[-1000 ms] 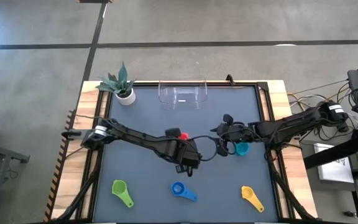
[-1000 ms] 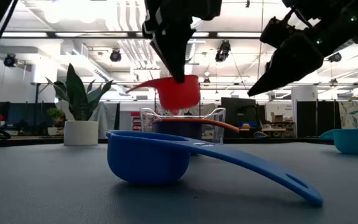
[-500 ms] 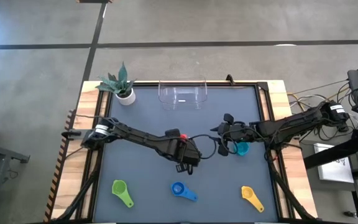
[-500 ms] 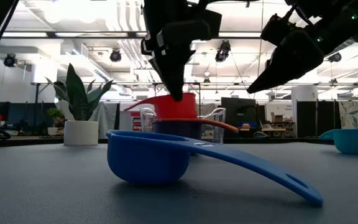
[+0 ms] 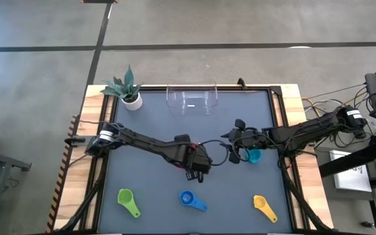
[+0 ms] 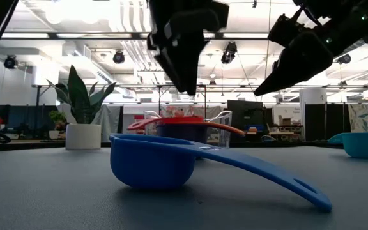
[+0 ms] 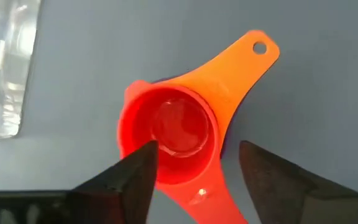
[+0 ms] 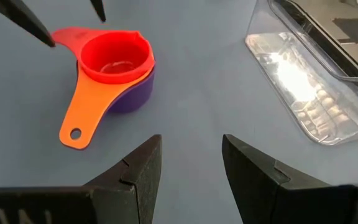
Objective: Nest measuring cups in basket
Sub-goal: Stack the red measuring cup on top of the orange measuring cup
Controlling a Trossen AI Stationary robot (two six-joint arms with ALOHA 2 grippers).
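A: What has been changed since a second ago?

B: The red cup (image 8: 114,57), held up in the left gripper (image 6: 185,86) then, has been let go. It is now seated in the orange cup (image 8: 89,109), which sits in the purple cup (image 8: 135,93). The left gripper's fingers are spread apart with nothing between them, directly above the stack.

A: What is seen nearest, low across the table?

B: The blue cup (image 6: 152,163) is seen lying on the table (image 5: 240,189), bowl up and empty, with its handle stretched forward. In the high view it is flanked by the green cup (image 5: 126,199) and the yellow cup (image 5: 262,205). All three lie apart from one another, nearer than both grippers.

A: And farther in?

B: The three-cup stack (image 7: 179,134) is found just under the left gripper's tips, its red bowl empty. The right gripper (image 5: 232,149) is held above the table beside the stack, fingers parted and nothing gripped. The teal cup (image 5: 254,156) rests on the table close by that gripper.

A: Where is the basket?

B: The basket (image 5: 192,98) is placed beyond both grippers, at the far edge. It is seen to be clear, and no cup is in it. A potted plant (image 5: 126,88) stands to its left, well apart from the left gripper.
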